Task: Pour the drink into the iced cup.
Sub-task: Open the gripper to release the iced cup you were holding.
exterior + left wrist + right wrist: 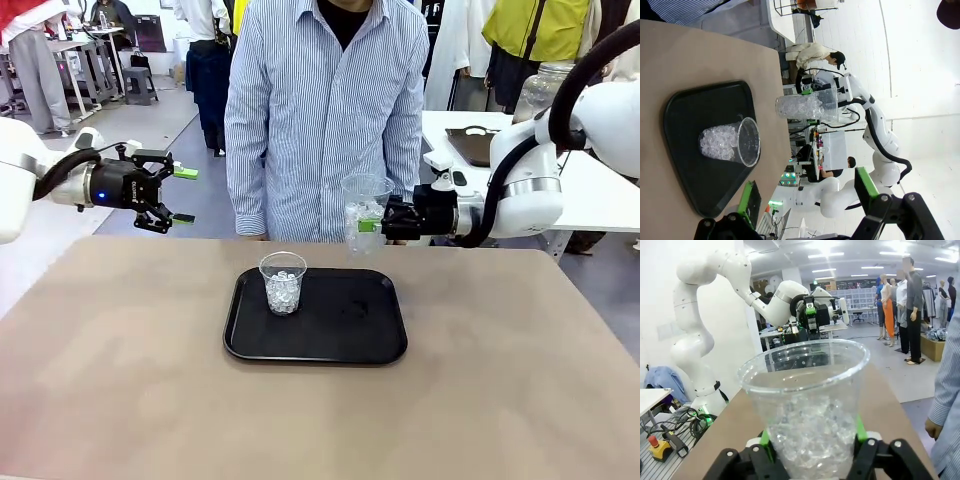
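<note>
A clear plastic cup point(283, 283) point(730, 142) with ice cubes stands upright on the left part of the black tray point(350, 320) point(695, 105). A second clear cup with ice point(365, 205) point(807, 106) point(805, 390) hangs upright above the table's far edge, behind the tray's right half. My right gripper point(372, 222) point(812, 440) is shut on its lower part. My left gripper point(184, 195) point(807, 192) stands open and empty in the air at the far left, pointing toward the middle. The drink is out of view.
A person in a striped shirt point(325, 110) stands at the far side of the table point(120, 380), just behind the held cup, with a hand point(935, 427) hanging down. White tables point(600, 190) lie behind my right arm.
</note>
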`<state>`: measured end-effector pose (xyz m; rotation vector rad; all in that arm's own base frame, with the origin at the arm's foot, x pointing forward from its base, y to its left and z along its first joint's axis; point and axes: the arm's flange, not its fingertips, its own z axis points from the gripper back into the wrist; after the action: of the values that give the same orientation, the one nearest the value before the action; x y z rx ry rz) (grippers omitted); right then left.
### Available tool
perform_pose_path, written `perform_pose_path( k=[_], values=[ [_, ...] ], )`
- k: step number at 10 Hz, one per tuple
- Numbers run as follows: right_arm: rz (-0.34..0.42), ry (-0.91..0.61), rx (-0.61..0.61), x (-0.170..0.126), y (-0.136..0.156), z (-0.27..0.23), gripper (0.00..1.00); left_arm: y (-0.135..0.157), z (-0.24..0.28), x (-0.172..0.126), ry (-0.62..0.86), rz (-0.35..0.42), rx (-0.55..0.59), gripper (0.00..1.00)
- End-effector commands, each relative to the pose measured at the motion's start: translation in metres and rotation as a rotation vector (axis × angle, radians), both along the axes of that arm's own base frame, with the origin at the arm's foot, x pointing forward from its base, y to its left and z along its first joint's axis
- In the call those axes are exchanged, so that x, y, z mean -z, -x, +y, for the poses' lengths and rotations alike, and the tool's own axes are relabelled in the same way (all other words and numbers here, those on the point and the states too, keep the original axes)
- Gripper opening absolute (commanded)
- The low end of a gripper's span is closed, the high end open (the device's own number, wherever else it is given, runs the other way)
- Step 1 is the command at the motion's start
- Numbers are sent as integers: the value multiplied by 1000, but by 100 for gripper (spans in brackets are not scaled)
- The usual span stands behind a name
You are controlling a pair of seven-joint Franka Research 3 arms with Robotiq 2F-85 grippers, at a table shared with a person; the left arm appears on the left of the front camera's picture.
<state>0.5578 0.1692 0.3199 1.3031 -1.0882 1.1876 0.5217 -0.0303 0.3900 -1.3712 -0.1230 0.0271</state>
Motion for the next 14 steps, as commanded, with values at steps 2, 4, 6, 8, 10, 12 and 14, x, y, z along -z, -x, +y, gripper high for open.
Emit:
perform_pose_path(
  k=[2, 4, 6, 8, 10, 12, 14],
  values=[
    [-16, -8, 5, -5, 1, 1, 72, 0, -1, -1, -2, -3, -2, 100],
    [-16, -8, 5, -5, 1, 1, 72, 0, -1, -1, -2, -3, -2, 100],
    [-16, -8, 5, -5, 1, 1, 72, 0, -1, -1, -2, -3, -2, 100],
    [-16, -8, 5, -5, 1, 1, 72, 0, -1, -1, -2, -3, -2, 100],
    [-16, -8, 5, -5, 1, 1, 72, 0, -1, -1, -2, -3, -2, 100],
    [-16, -8, 5, -5, 1, 1, 72, 0, -1, -1, -2, -3, -2, 100],
    [-16, -8, 5, -5, 1, 1, 72, 0, -1, -1, -2, -3, -2, 100]
  ],
)
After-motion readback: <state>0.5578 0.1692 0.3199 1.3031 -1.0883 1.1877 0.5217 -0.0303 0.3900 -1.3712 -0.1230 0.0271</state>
